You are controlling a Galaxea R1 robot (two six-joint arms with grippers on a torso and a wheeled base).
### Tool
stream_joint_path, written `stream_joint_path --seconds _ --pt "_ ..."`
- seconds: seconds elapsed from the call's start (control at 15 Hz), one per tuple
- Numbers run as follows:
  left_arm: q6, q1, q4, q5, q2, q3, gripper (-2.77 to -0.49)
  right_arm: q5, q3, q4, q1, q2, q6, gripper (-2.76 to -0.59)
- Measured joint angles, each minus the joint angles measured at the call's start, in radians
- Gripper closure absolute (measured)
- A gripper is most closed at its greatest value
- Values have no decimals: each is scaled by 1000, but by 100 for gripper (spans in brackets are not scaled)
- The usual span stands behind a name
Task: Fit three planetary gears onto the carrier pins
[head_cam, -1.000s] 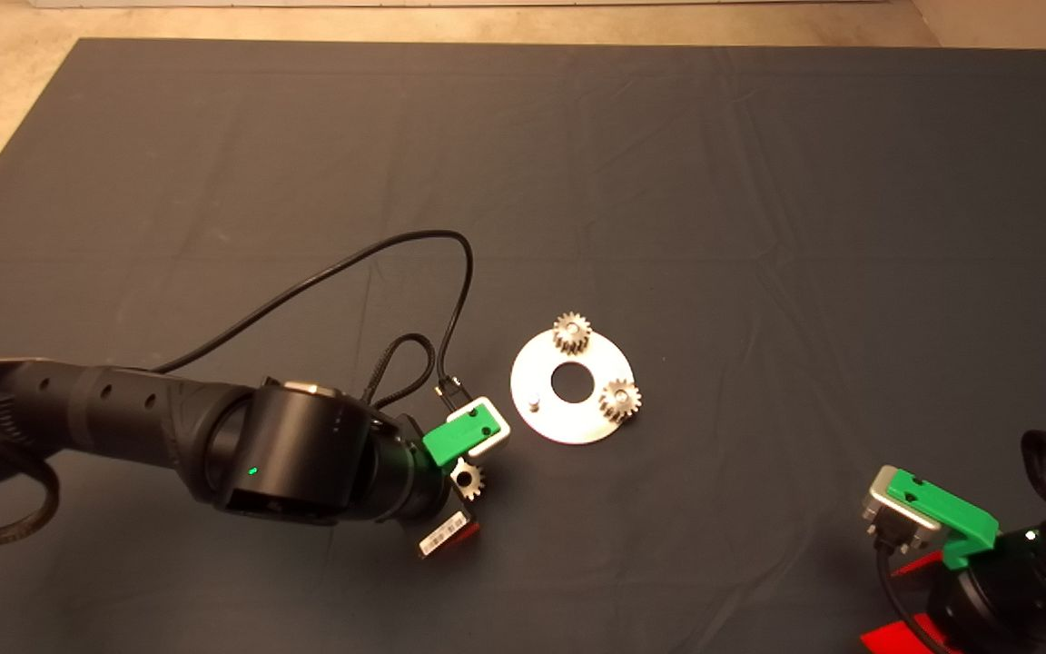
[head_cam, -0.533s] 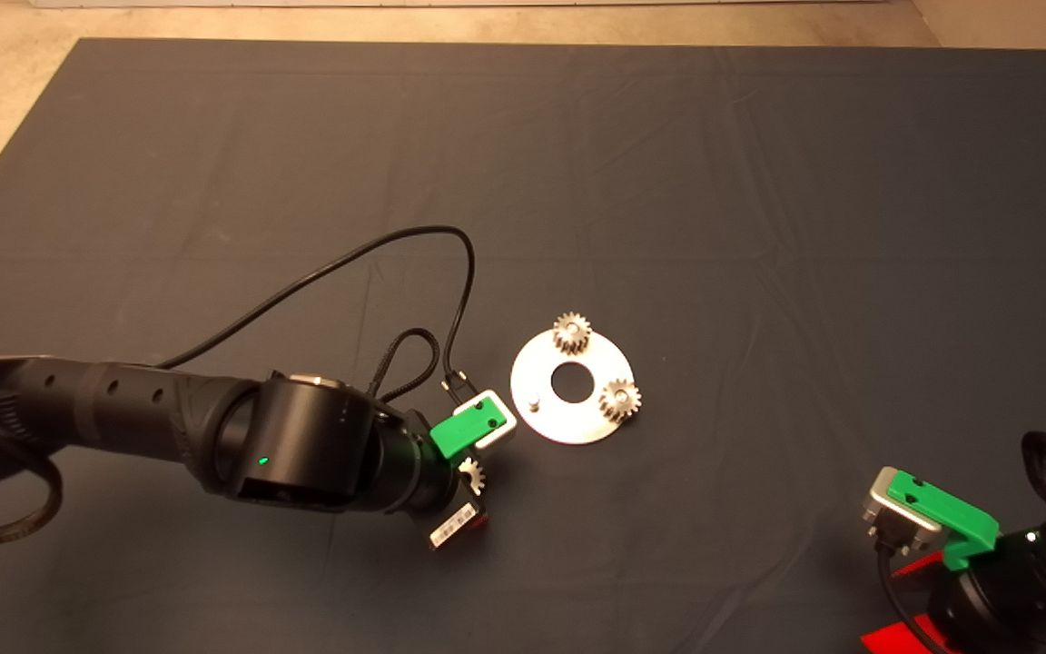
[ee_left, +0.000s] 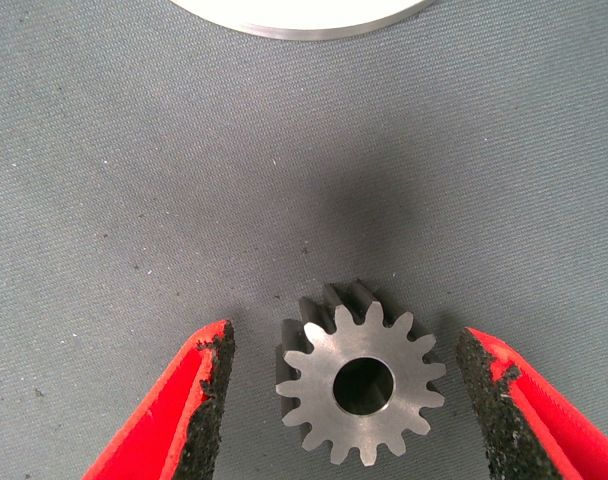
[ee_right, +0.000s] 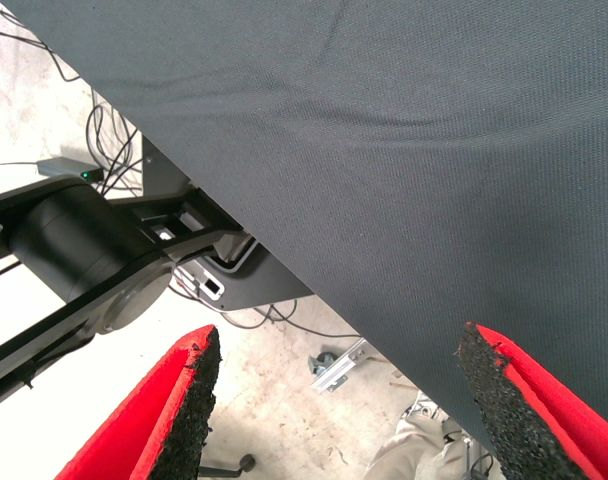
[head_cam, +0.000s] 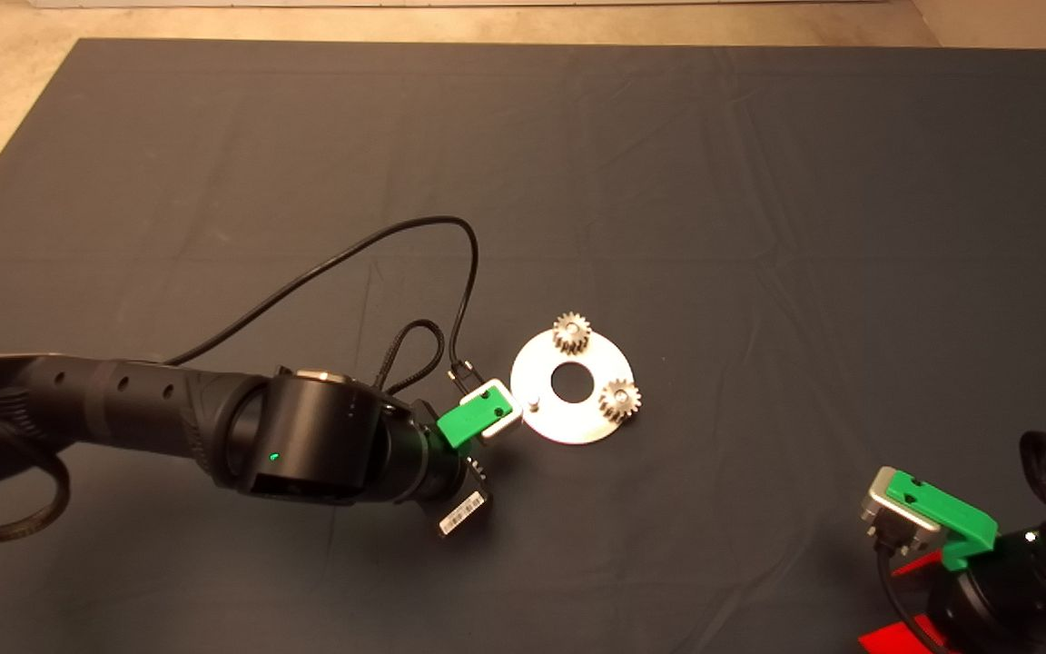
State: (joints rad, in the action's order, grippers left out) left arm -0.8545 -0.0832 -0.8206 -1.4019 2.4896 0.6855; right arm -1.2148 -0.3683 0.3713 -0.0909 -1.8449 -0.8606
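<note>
The round silver plate (head_cam: 577,427) lies mid-mat with two planetary gears (head_cam: 570,332) (head_cam: 619,398) seated on carrier pins. A bare pin (head_cam: 533,400) stands on the plate's left side. In the left wrist view a third gear (ee_left: 359,385) lies flat on the mat between the fingers (ee_left: 199,400) of my left gripper (ee_left: 344,335). That gripper is open, with a gap on both sides of the gear. In the head view the left gripper (head_cam: 473,465) hangs just left of and below the plate and covers most of this gear. My right gripper (head_cam: 927,522) is parked at the lower right, open and empty.
A black cable (head_cam: 369,259) loops from the left wrist across the mat, left of the plate. The plate's edge (ee_left: 304,20) shows just beyond the loose gear in the left wrist view. The right wrist view shows the mat's edge, floor, cables and part of the robot base (ee_right: 94,250).
My left gripper has shifted up and right toward the plate, settling over the loose gear, which now shows less in the head view. The right arm has stayed put.
</note>
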Motion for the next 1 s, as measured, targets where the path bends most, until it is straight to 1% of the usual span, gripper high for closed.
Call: stream_joint_path --seconds 0.07,0.13,0.2,0.27,0.33,0.4,0.6,0.67,0.87,0.93,1.0 --pt "0 2 0 0 -4 0 -139 0 0 0 0 0 0 -176" --pt "-1 3 0 0 -7 -1 -139 3 0 0 0 0 0 -176" --pt "-1 3 -1 0 -7 -1 -139 7 0 0 0 0 0 -176" --pt "-1 3 -1 1 -7 -1 -137 15 0 0 0 0 0 -176" --pt "-1 3 -1 3 -7 -1 -126 19 0 0 0 0 0 -176" --pt "-2 3 -1 7 -6 -1 -124 19 0 0 0 1 0 -176" --pt "-2 3 -4 8 -7 -9 -123 20 0 0 0 3 0 -176" --pt "-2 8 -7 8 -7 -12 -113 20 0 0 0 3 0 -176" --pt "-16 27 -27 6 -7 -13 -111 21 0 0 0 3 1 -176" --pt "-22 30 -38 5 -7 -16 -111 21 0 0 0 3 1 -176" --pt "-24 30 -41 5 -7 -18 -111 21 0 0 0 3 1 -176"
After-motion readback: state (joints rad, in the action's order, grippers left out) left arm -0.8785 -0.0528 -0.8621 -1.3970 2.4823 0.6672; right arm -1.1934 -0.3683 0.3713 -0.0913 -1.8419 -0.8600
